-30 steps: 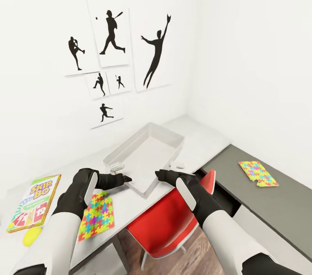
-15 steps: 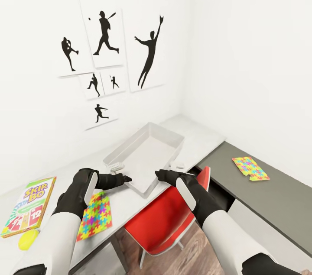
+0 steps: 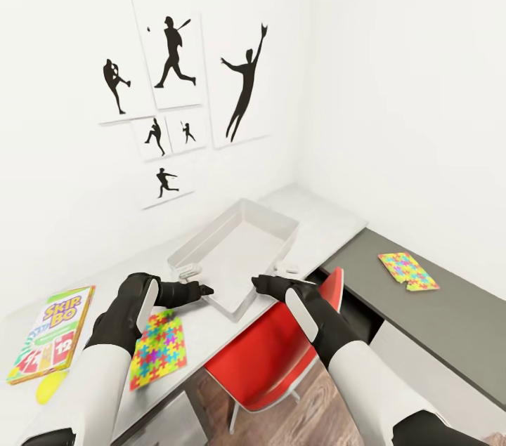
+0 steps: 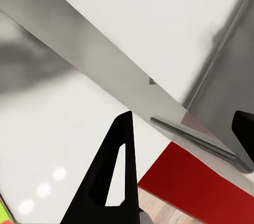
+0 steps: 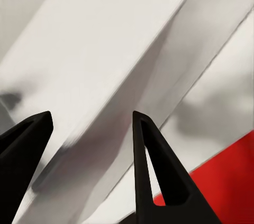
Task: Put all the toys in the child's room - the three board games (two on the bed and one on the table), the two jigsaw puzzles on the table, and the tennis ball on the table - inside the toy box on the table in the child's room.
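Head view: I carry the empty toy box (image 3: 235,253) above the pale surface in the corner, and both my hands hold it at its near end, my left hand (image 3: 204,289) and my right hand (image 3: 257,283), each with fingers gripping a wall. The SKIP-BO game (image 3: 50,332) lies to my far left, one jigsaw puzzle (image 3: 158,350) under my left forearm, another (image 3: 409,271) well to the right, and the tennis ball (image 3: 50,385) at the near edge. I judge the near puzzle the best first pick: approach flat, pinch one edge.
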